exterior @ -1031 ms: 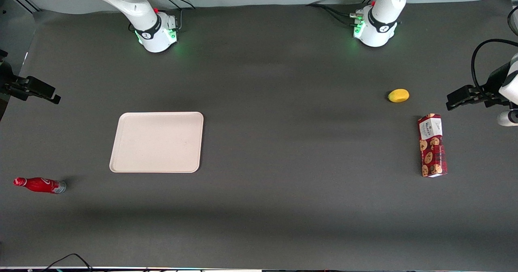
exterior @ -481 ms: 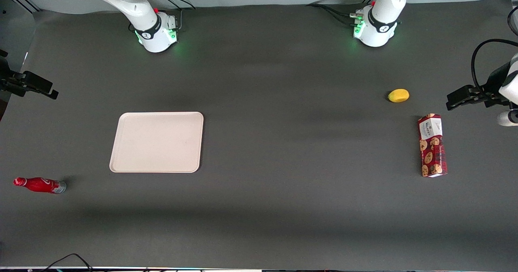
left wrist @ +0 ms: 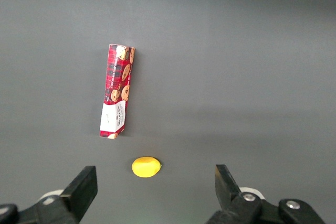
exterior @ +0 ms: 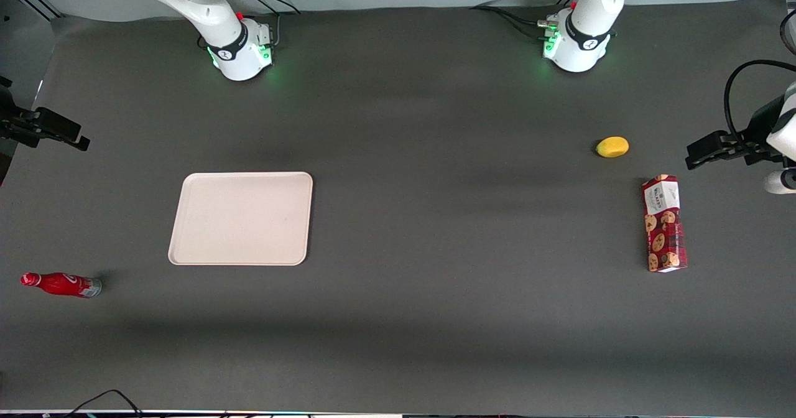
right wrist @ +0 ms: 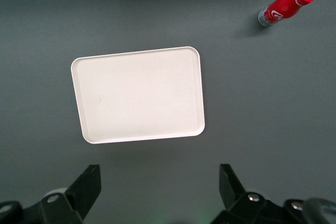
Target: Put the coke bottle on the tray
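Dark table (exterior: 435, 318): pincer (right wrist: 160, 192) spread wide above tray (right wrist: 137, 94).

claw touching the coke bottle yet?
Apart. The front view shows the open claw high at the working arm's table edge, bare mat between it and the coke bottle, nearer the camera.

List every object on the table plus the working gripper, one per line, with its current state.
Small slim red coke bottle: lying on its side on the table, off the tray, capped.
Large flat cream-beige tray: flat on the table, nothing on it.
Red cookie box: lying flat, toward the parked arm's end.
Small yellow lemon-like fruit: resting on the table beside the box.
Gripper: open, holding nothing, high above the table.
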